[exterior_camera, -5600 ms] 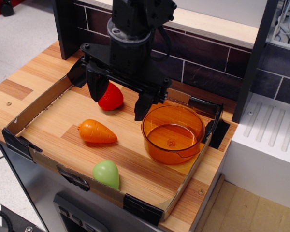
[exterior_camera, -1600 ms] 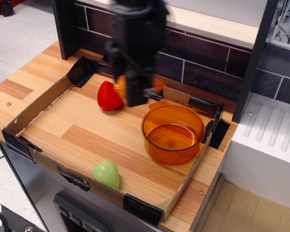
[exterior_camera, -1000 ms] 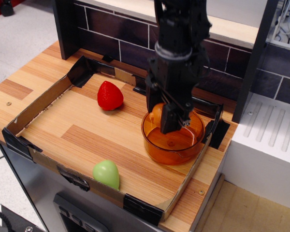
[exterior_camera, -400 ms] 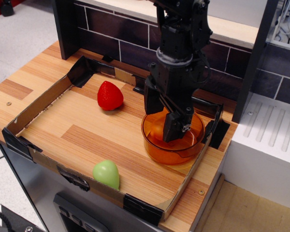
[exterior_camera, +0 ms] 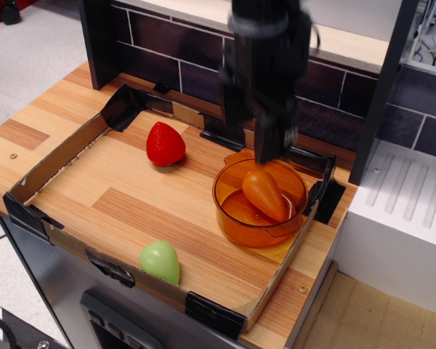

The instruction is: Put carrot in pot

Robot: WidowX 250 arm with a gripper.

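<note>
The orange carrot (exterior_camera: 264, 194) lies inside the translucent amber pot (exterior_camera: 232, 222), leaning from the middle toward its right wall. The pot stands at the right end of the wooden tray. My black gripper (exterior_camera: 253, 138) hangs above the pot's back rim, blurred by motion. Its fingers stand apart with nothing between them, clear of the carrot.
A red strawberry toy (exterior_camera: 165, 144) sits at the tray's back left. A pale green egg-shaped toy (exterior_camera: 160, 261) sits at the front edge. The tray (exterior_camera: 58, 156) has low cardboard walls with black taped corners. A dark brick wall stands behind; a white block (exterior_camera: 400, 218) stands to the right.
The gripper carried the carrot from the tray's left part to the pot, lowered into it, opened, and has now risen, leaving the carrot in the pot.
</note>
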